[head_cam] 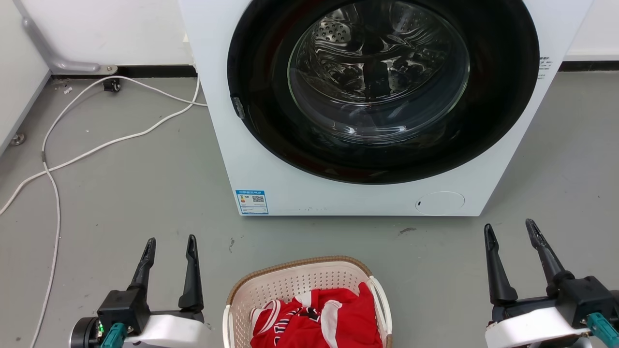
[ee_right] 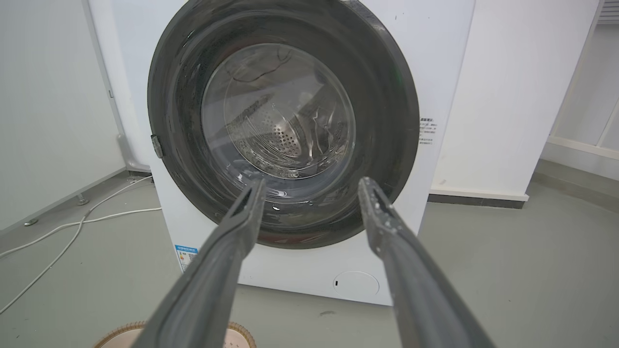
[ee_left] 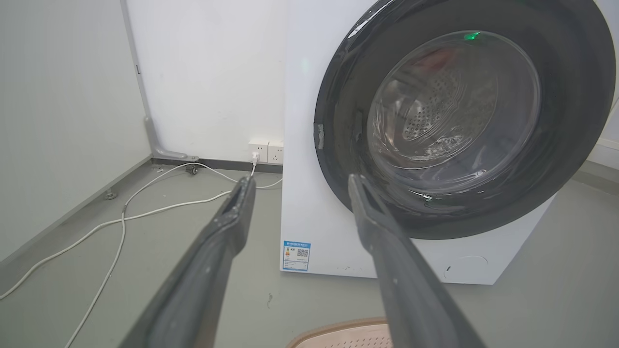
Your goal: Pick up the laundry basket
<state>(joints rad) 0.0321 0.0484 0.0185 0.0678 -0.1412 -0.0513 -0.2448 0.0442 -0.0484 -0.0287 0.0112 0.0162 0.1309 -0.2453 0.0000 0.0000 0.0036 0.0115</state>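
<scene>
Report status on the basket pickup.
Left gripper open, empty. Right gripper open, empty. Laundry basket on floor between them, red jersey inside. Washing machine beyond, not obstructing.

The left gripper [ee_left: 301, 180], jaws apart, faces the washing machine [ee_left: 309, 121]. The laundry basket [ee_left: 338, 334] rim sits at 6 o'clock and a white cable [ee_left: 121, 222] at 9 o'clock.

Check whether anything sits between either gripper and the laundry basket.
Nothing visible does. The laundry basket sits on the floor between the open left gripper and open right gripper, with only bare grey floor in each gap. The red garment lies inside it, and the white cable runs farther left.
</scene>
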